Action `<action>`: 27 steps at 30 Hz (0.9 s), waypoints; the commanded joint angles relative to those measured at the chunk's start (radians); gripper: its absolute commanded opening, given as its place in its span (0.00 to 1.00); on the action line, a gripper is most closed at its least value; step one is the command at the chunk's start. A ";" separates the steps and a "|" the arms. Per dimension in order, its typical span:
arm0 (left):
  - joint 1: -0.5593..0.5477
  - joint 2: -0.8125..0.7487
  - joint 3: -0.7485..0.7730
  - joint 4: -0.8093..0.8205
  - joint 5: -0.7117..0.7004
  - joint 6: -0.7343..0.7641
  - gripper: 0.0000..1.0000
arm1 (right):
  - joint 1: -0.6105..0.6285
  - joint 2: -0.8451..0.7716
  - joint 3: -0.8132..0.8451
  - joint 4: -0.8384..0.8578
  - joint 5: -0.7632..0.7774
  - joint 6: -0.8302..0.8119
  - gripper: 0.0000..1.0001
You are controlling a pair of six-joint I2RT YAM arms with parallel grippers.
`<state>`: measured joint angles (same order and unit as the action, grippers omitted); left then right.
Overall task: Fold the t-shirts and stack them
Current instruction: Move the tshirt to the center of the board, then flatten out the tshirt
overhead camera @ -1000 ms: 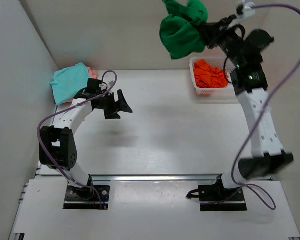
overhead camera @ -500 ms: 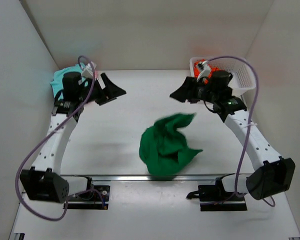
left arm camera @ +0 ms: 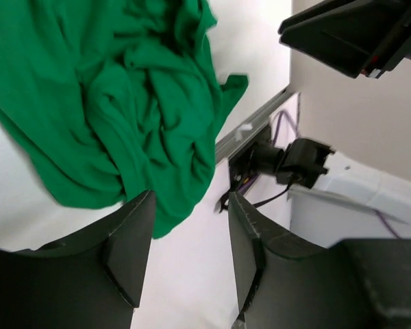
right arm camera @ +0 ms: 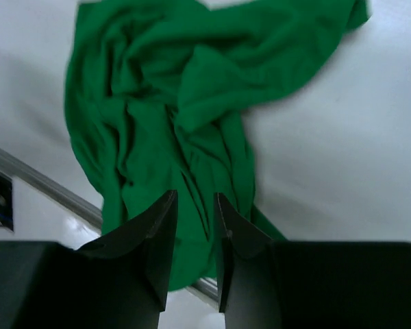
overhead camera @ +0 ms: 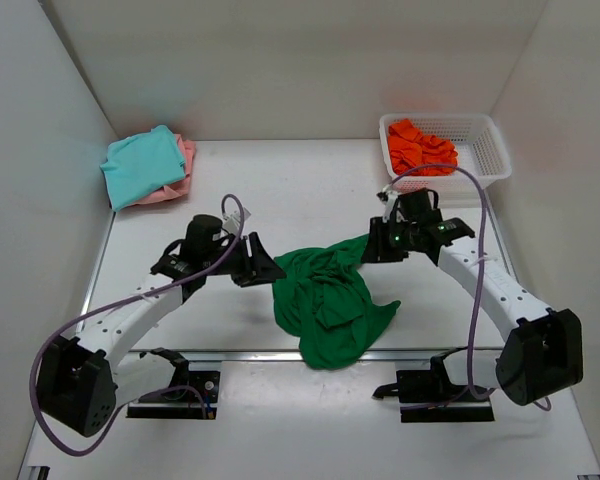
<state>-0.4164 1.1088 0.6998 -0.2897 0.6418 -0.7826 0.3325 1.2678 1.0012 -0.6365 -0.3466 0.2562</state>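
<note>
One green t-shirt (overhead camera: 328,300) overhangs the near table edge (overhead camera: 230,353).

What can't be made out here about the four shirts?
1. The pink t-shirt: in the top view it lies mostly under the teal t-shirt, so only one edge shows.
2. The orange t-shirt: in the top view it is bunched in the basket, so its outline is unreadable.
3. The green t-shirt: it is crumpled in every view, with collar and sleeves lost in folds. Both wrist views blur and crop it.
</note>
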 commanded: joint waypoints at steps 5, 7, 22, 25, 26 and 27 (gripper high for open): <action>-0.091 0.072 -0.048 0.044 -0.183 -0.024 0.57 | 0.148 -0.008 -0.133 0.058 0.046 -0.018 0.36; -0.081 0.117 -0.022 0.044 -0.205 -0.010 0.57 | 0.155 0.007 -0.154 0.063 0.060 -0.002 0.39; -0.157 0.483 0.173 0.096 -0.206 0.000 0.56 | 0.057 0.134 -0.259 0.216 0.063 -0.040 0.45; -0.162 0.510 0.171 0.101 -0.199 -0.004 0.56 | 0.060 0.174 -0.248 0.247 0.023 -0.032 0.37; -0.154 0.519 0.173 0.096 -0.203 -0.003 0.56 | 0.062 0.185 -0.246 0.251 0.011 -0.028 0.26; -0.160 0.528 0.171 0.107 -0.196 -0.003 0.54 | 0.066 0.195 -0.228 0.254 0.002 -0.023 0.19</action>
<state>-0.5671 1.6341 0.8352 -0.2081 0.4282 -0.7864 0.3916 1.4437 0.7525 -0.4435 -0.3042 0.2302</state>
